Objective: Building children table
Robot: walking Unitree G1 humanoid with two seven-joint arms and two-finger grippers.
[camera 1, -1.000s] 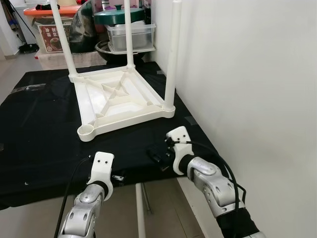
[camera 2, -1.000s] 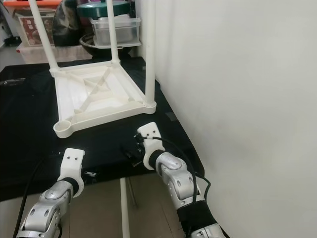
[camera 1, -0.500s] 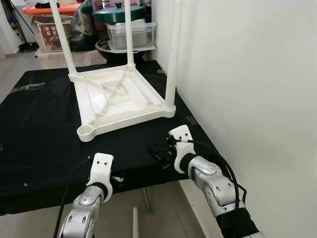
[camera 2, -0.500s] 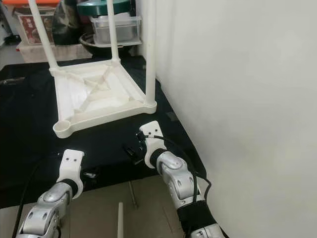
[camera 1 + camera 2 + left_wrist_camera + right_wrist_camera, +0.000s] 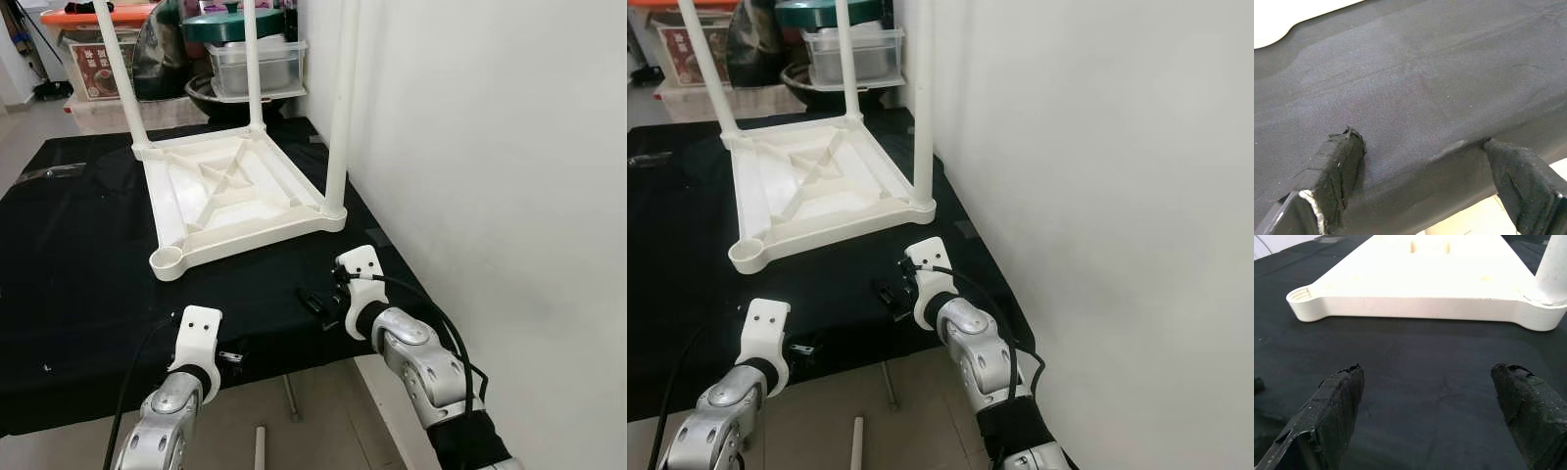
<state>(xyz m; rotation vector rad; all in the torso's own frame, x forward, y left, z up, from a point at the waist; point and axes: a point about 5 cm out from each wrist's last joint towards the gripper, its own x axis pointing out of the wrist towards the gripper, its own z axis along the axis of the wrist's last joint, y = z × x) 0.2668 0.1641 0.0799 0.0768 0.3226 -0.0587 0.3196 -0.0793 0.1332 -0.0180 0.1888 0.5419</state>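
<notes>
A white children's table [image 5: 230,191] lies upside down on a black cloth [image 5: 78,274]. Three white legs [image 5: 338,108] stand up from its corners. The near left corner socket [image 5: 168,259] has no leg in it. A loose white leg [image 5: 258,446] lies on the floor below the cloth's front edge. My left gripper [image 5: 230,354] is open at that front edge, its fingers [image 5: 1339,161] astride the cloth's fold. My right gripper [image 5: 313,304] hangs open low over the cloth, a short way in front of the table's near edge [image 5: 1425,306].
A white wall [image 5: 490,147] runs close along the right side. Behind the cloth stand a clear plastic container [image 5: 279,64], a green-lidded pot [image 5: 230,24] and an orange-lidded box [image 5: 93,59]. Tiled floor [image 5: 323,421] shows below the front edge.
The loose white leg, which reached up to the cloth's front edge, has dropped lower and lies on the floor. Both grippers stay open in nearly the same places.
</notes>
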